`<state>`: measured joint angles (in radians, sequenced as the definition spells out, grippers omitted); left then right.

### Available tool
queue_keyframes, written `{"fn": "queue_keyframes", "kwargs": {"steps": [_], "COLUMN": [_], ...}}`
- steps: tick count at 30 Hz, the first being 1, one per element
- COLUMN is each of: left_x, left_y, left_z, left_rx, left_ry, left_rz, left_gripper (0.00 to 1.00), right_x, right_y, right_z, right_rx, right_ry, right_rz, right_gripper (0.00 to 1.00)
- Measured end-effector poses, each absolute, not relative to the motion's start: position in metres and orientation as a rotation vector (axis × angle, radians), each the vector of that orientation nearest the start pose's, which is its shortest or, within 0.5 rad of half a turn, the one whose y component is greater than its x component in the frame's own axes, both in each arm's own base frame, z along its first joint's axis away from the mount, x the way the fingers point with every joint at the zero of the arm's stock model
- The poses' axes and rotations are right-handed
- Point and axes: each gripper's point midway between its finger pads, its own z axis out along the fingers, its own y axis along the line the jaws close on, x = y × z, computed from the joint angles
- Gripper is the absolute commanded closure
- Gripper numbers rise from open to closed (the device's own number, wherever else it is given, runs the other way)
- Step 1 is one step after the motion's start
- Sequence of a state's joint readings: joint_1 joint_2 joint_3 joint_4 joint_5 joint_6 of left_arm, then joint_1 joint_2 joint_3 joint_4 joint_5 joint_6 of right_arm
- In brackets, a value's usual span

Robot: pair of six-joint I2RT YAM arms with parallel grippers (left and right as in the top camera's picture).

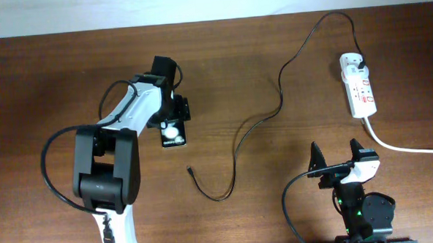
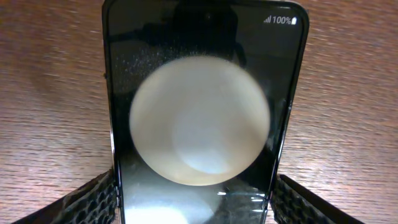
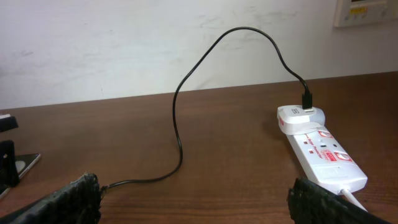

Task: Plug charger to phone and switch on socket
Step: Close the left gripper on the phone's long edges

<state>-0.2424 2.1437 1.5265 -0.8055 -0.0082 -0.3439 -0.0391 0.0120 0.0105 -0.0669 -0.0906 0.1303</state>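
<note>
Thin black charger cable [image 3: 176,121] plugged into white power strip [image 1: 360,93]; tip [image 1: 189,168] loose at five o'clock of glossy black phone [image 1: 173,134]. Left tool [image 2: 198,202] straddles it, grip unclear; right tool [image 1: 337,156] wide, empty. Phone end, switch remain.

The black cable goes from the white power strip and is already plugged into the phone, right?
Not quite. The charger does run from the socket, but it is not plugged into the phone. Its connector tip lies loose on the table, apart from the phone. The overhead view shows this.
</note>
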Motion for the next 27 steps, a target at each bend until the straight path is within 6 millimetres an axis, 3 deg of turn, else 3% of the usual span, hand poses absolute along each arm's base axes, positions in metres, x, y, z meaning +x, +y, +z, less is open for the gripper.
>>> {"fn": "queue_keyframes", "kwargs": {"steps": [5, 8, 10, 17, 21, 22, 23, 27], "left_x": [0.414, 0.402, 0.401, 0.404, 0.402, 0.402, 0.402, 0.402], "left_y": [-0.134, -0.149, -0.154, -0.155, -0.154, -0.154, -0.154, -0.154], "left_z": [0.000, -0.001, -0.002, -0.002, -0.002, -0.002, -0.002, -0.002], "left_rx": [-0.034, 0.042, 0.064, 0.064, 0.082, 0.088, 0.093, 0.103], "left_ry": [2.991, 3.012, 3.004, 2.986, 2.995, 2.996, 2.996, 2.995], "left_rz": [-0.053, -0.017, -0.006, -0.003, 0.003, 0.004, 0.003, 0.004], "left_gripper": [0.23, 0.01, 0.01, 0.00, 0.09, 0.09, 0.01, 0.01], "right_x": [0.246, 0.246, 0.246, 0.246, 0.246, 0.246, 0.246, 0.246], "right_y": [0.006, 0.006, 0.006, 0.006, 0.006, 0.006, 0.006, 0.006], "right_z": [0.160, 0.160, 0.160, 0.160, 0.160, 0.160, 0.160, 0.160], "right_rx": [0.070, 0.070, 0.069, 0.070, 0.070, 0.070, 0.069, 0.070], "right_ry": [1.639, 1.639, 1.639, 1.639, 1.639, 1.639, 1.639, 1.639], "right_rz": [0.145, 0.145, 0.144, 0.145, 0.145, 0.145, 0.144, 0.144], "right_gripper": [0.01, 0.01, 0.01, 0.01, 0.01, 0.01, 0.01, 0.01]}}
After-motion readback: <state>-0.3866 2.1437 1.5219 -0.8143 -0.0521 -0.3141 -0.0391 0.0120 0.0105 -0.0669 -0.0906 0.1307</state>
